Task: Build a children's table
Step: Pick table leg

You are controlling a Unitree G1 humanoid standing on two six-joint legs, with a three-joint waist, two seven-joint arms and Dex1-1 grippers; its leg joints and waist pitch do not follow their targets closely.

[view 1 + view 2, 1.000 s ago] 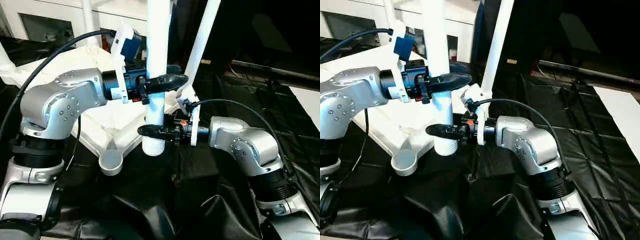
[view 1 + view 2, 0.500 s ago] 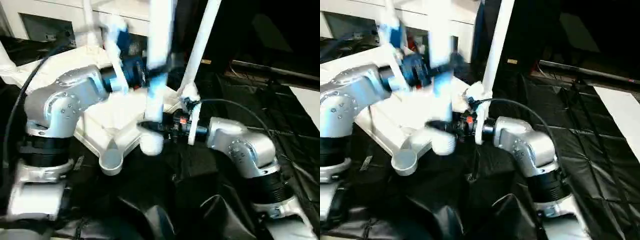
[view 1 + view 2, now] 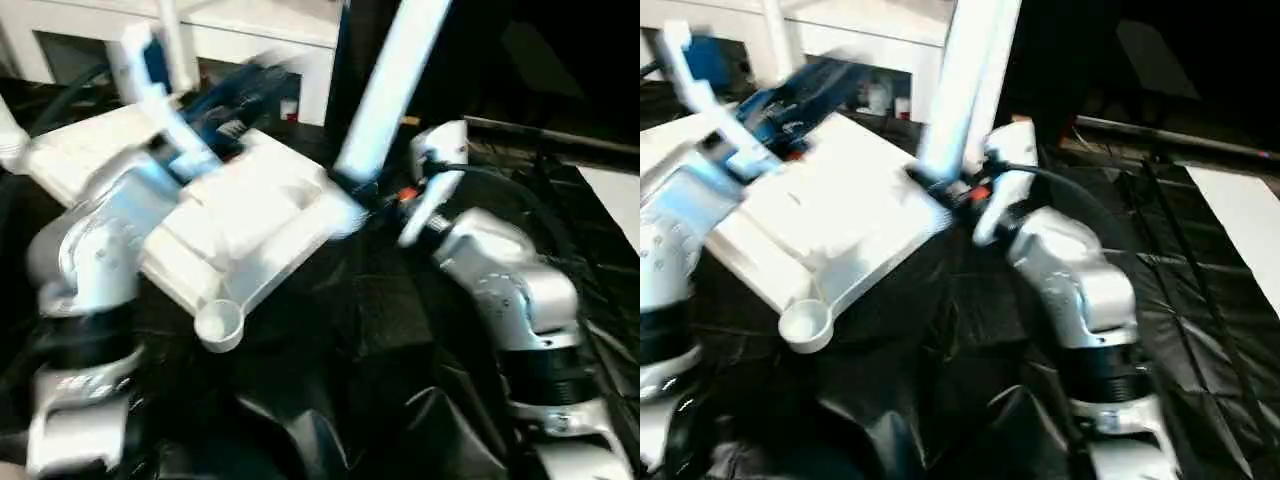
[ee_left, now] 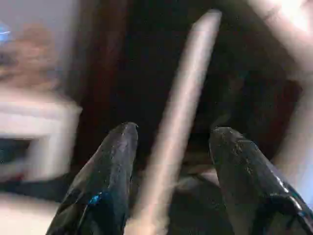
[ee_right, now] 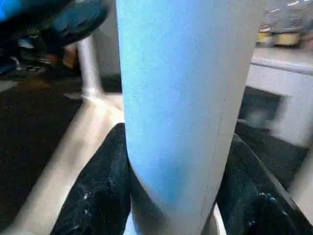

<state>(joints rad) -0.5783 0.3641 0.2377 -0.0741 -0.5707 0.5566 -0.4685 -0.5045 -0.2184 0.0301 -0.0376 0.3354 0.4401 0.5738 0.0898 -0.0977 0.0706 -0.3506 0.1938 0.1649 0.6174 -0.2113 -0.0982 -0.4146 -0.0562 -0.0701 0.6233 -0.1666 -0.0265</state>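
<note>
The children's table top [image 3: 240,220] lies upside down on the black cloth, with an open round corner socket [image 3: 220,325] at its near corner. A white table leg [image 3: 385,90] stands tilted at the top's right corner. My right gripper [image 3: 372,198] is shut on its lower end, and the leg [image 5: 186,98] shows between both black fingers [image 5: 98,196] in the right wrist view. My left gripper [image 3: 240,75] hovers open above the far side of the top, apart from the leg, with nothing between its fingers [image 4: 117,161]. Another leg [image 3: 175,40] stands upright at the back.
Black cloth [image 3: 380,330] covers the work table around the top. White cabinets [image 3: 250,25] stand behind it. A dark rail [image 3: 560,140] runs along the back right, with a pale floor strip [image 3: 615,195] beyond.
My left gripper has let go of the leg and swung up and back to the left. The right gripper has carried the leg rightward and away, to the top's right corner. The view has not shifted.
</note>
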